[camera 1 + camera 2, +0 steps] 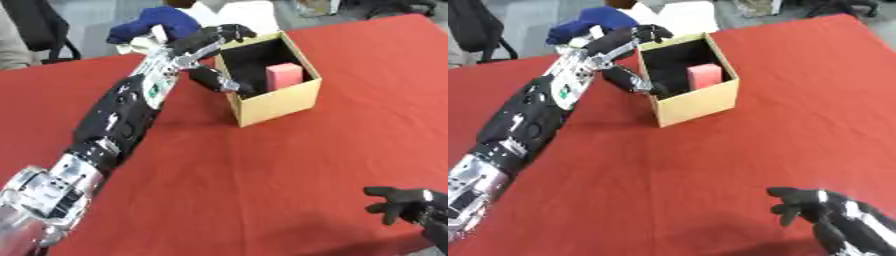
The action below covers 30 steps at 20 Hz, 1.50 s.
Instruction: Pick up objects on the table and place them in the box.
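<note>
Left hand (213,44) spread wide at box (278,102) rim, holding nothing; pink block (284,76) inside; box near table (262,175) far edge; thumb could snag wall, tipping box; right hand (811,206) open, near corner.

Open tan cardboard box (278,100), square, upright on the red cloth, turned only slightly, one side toward the near edge, far of centre. Dark inside. Pink rectangular block (284,75) standing upright within, against the right-hand wall, top below the rim. No flaps visible along the rim.
</note>
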Motion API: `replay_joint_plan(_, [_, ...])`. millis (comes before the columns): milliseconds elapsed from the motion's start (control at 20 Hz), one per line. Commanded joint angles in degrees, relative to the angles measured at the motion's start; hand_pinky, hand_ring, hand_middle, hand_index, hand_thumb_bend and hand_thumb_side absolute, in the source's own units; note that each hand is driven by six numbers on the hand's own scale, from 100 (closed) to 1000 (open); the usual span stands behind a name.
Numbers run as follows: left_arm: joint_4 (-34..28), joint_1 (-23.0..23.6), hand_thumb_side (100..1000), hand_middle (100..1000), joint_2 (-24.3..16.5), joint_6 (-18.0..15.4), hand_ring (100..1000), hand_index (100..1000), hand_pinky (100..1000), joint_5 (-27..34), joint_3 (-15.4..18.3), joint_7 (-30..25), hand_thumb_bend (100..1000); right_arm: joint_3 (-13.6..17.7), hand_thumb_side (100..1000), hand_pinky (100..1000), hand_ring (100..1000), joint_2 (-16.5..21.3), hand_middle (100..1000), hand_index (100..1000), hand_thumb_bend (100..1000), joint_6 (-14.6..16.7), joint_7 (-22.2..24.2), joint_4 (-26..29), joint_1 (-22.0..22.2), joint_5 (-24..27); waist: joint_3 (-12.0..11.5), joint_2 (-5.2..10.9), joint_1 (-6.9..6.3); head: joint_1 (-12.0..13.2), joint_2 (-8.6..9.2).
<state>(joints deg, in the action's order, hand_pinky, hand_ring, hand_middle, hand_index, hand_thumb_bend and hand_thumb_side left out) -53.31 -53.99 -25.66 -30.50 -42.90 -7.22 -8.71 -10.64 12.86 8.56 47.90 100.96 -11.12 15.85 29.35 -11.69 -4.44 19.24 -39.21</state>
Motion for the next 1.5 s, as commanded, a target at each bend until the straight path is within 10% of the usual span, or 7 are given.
replay_joint_plan(50, [-0.69,-0.74,736,888,-0.78,-0.13,845,961,1000,0.22,0.18,0.34,654,0.09,554,851,949,0.38,586,825,100,0.23,0.2,1.09,-0.47,0.08,-0.06,0.76,0.52,-0.22,0.42])
replay_joint_plan(450, [-8.14,3.61,738,870,-2.25,2.14,824,955,1000,11.95,-0.14,-3.91,467,0.69,554,851,949,0.21,586,825,100,0.34,-0.33,0.85,0.34,-0.18,-2.33,1.22,1.15,-1.58,-0.16])
replay_joint_plan(1000, [-42.1,23.11,717,812,-7.68,16.38,778,921,1000,44.09,3.5,-14.92,298,1.85,554,851,948,0.22,586,825,100,-0.02,-1.48,0.73,1.04,-0.83,-9.19,1.39,1.37,-4.42,-1.29])
replay_joint_plan(1500, [-56.77,39.63,829,786,-1.33,22.72,756,903,1000,51.44,7.93,-17.86,171,2.55,554,851,948,0.37,585,824,100,0.09,-2.23,0.76,1.63,-1.11,-12.51,1.3,1.9,-5.49,-2.11])
